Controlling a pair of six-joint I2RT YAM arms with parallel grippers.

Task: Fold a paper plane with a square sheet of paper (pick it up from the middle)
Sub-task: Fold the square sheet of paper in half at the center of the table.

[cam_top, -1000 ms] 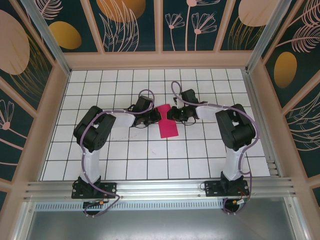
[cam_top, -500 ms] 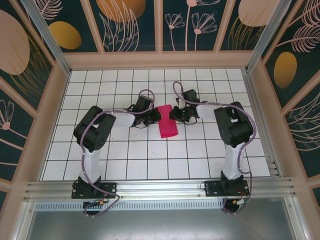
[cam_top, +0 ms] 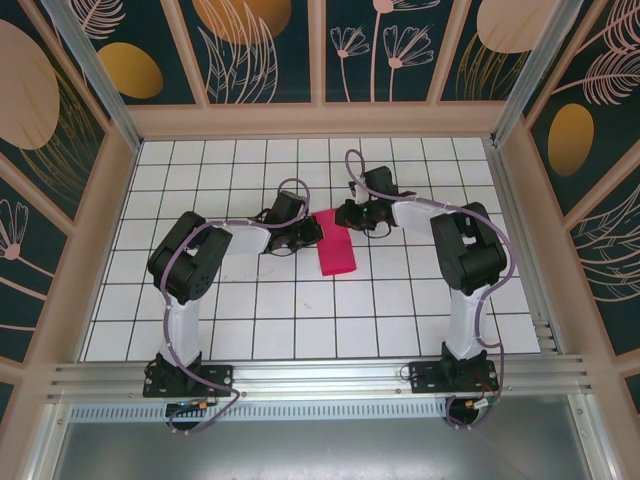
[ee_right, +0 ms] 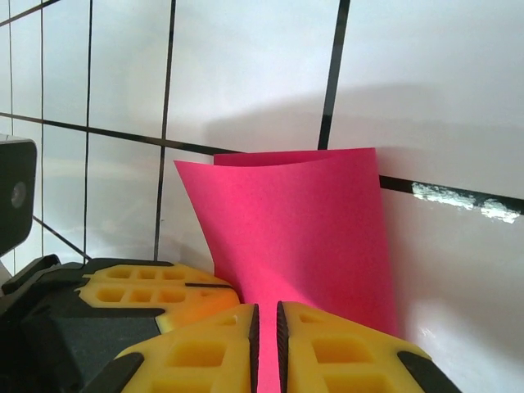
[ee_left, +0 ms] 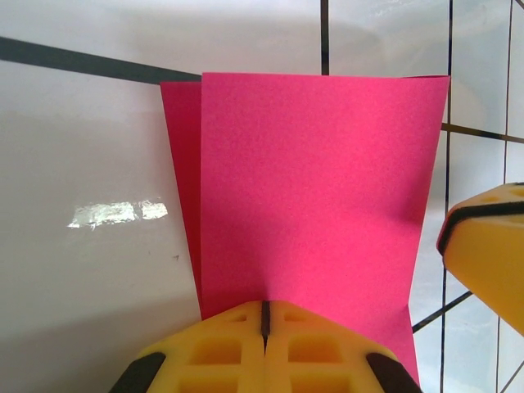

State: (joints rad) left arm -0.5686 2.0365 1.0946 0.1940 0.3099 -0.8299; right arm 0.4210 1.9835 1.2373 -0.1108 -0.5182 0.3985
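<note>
Your left claw point(cam_top: 312, 232) is pinched tight on the sheet of paper point(cam_top: 336, 252), its yellow fingers pressed together with the pink edge caught between them. Your right claw point(cam_top: 345, 214) has its fingers nearly together too, with only a thin slit between them. The paper shows through that slit, but only the left claw holds the sheet. From above, the paper is a narrow pink strip just to the 12 o'clock side of the middle of the white tiled counter point(cam_top: 300, 310). Its long side runs from 12 o'clock toward 6, leaning a little toward 5. The left claw grips the strip at its 10 o'clock corner and the right claw is just over its 1 o'clock corner, the two claws close beside each other. In the left wrist view the sheet is doubled over, with a second, darker layer peeking out along its 9 o'clock edge. You cannot tell whether the 6 o'clock end touches the counter
</note>
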